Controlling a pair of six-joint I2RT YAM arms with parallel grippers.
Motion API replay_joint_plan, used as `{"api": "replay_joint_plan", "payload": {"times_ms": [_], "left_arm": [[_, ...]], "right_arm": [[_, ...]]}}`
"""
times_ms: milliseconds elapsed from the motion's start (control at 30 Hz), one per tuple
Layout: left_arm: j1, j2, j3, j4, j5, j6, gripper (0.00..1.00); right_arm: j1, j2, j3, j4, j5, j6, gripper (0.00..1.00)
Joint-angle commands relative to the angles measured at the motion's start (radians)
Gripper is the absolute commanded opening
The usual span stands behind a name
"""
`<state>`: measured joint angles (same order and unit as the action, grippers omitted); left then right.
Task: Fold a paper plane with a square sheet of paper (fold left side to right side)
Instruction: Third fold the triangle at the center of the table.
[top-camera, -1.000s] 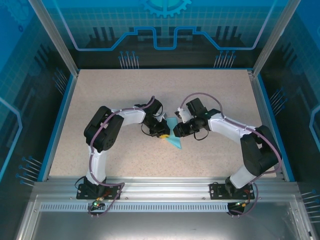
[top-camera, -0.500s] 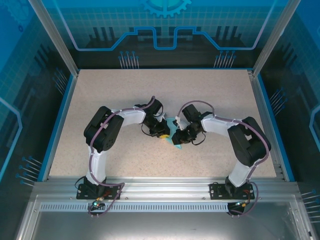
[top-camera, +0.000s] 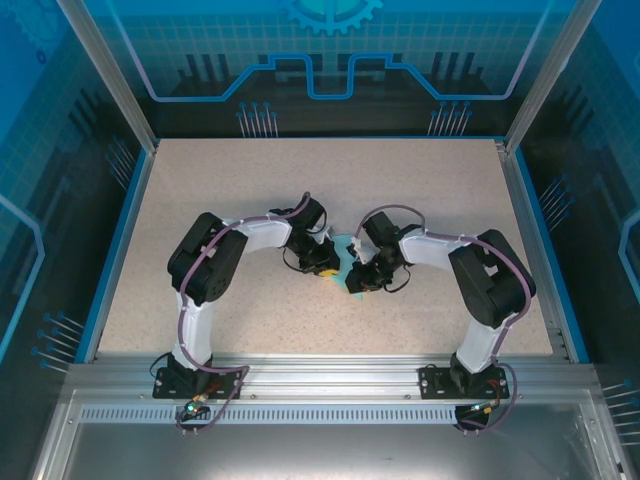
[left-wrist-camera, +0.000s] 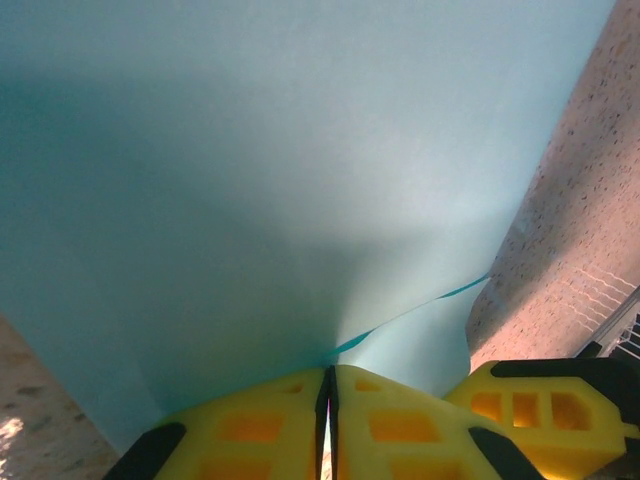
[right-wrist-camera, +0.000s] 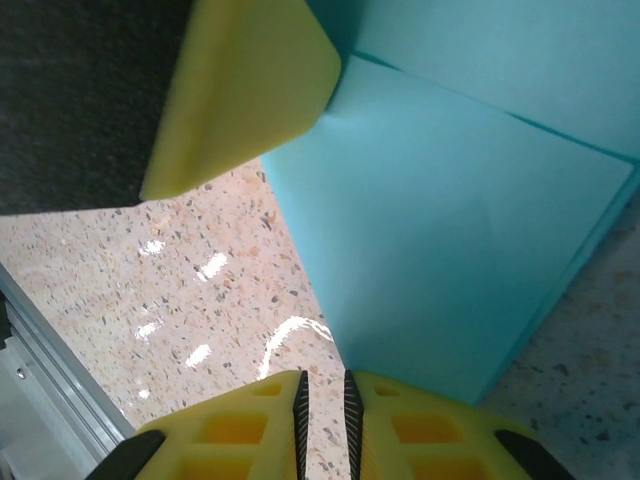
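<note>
The square sheet of paper (top-camera: 345, 256) is a turquoise, partly folded shape in the middle of the table, wedged between my two grippers. My left gripper (top-camera: 328, 268) is shut on its left edge. In the left wrist view the paper (left-wrist-camera: 280, 180) rises from the pinched jaws of the left gripper (left-wrist-camera: 328, 375), with a crease running into them. My right gripper (top-camera: 358, 280) sits low at the paper's lower right. In the right wrist view the right gripper (right-wrist-camera: 322, 378) is open by a narrow slit with bare table in it. The paper's (right-wrist-camera: 450, 220) pointed corner ends at its right finger.
The speckled beige table (top-camera: 200, 220) has free room all around the grippers. A blue rim and aluminium frame (top-camera: 320, 372) border it. One yellow finger of the left gripper (right-wrist-camera: 245, 90) hangs over the paper's top-left corner in the right wrist view.
My right arm has come down and its gripper has closed in on the paper, covering its lower tip; its jaws have narrowed a little. The left arm has stayed put, still pinching.
</note>
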<state>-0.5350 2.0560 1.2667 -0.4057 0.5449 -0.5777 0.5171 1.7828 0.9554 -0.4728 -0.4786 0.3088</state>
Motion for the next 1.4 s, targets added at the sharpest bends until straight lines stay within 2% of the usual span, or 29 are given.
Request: {"api": "replay_joint_plan", "payload": {"times_ms": [0,233,900,1367], "left_arm": [[-0.028,0.047,-0.034,-0.090,-0.087,0.004,0.13],[-0.028,0.050,-0.036,-0.091,-0.093,0.006,0.13],[-0.027,0.037,-0.042,-0.087,-0.103,0.004,0.14],[-0.026,0.042,-0.050,-0.081,-0.110,0.002,0.13]], "right_arm": [[0.012,0.025,-0.011,-0.046,0.014,0.013,0.19],[0.010,0.029,-0.035,-0.060,0.036,0.022,0.18],[0.022,-0.056,-0.150,-0.084,-0.011,0.013,0.17],[0.019,-0.124,-0.213,-0.131,0.017,0.026,0.15]]}}
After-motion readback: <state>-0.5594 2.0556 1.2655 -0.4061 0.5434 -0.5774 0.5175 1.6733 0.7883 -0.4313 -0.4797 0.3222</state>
